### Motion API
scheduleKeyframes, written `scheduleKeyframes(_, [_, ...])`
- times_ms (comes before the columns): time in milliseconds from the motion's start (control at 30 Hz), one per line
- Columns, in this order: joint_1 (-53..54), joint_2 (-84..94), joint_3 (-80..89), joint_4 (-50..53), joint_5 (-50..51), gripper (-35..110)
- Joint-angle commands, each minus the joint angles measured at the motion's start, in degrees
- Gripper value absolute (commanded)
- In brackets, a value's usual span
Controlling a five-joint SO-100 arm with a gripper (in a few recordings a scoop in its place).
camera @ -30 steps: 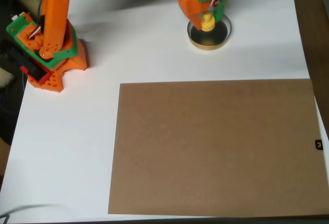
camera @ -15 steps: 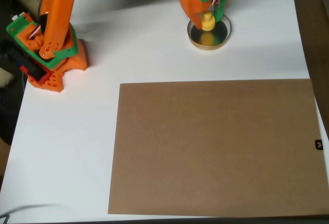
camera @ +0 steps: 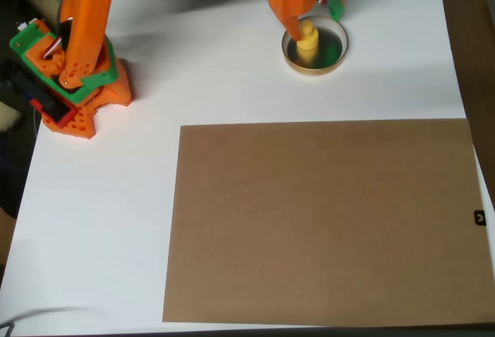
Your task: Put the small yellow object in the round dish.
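In the overhead view the yellow piece [camera: 308,38] sits inside the dish [camera: 334,57], toward its 10 o'clock side, with the end effector [camera: 308,14] just above at 12 o'clock. Its jaws are opening, letting go of the piece. The step looks like release; next calls for lifting clear of the white surface [camera: 216,82].

A large flat brown cardboard sheet [camera: 325,221] lies on a white table [camera: 224,82]. At the sheet's right edge sits a small black tag [camera: 479,217].
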Motion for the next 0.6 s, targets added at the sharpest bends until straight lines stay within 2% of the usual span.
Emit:
scheduleKeyframes(0, [-0.79,6.50,-2.99,2.64,-2.55,24])
scheduleKeyframes(400, [2.11,24.08,15.03,4.66,-14.85,23])
scheduleKeyframes(567, [9.05,31.82,24.79,3.96,-20.48,24])
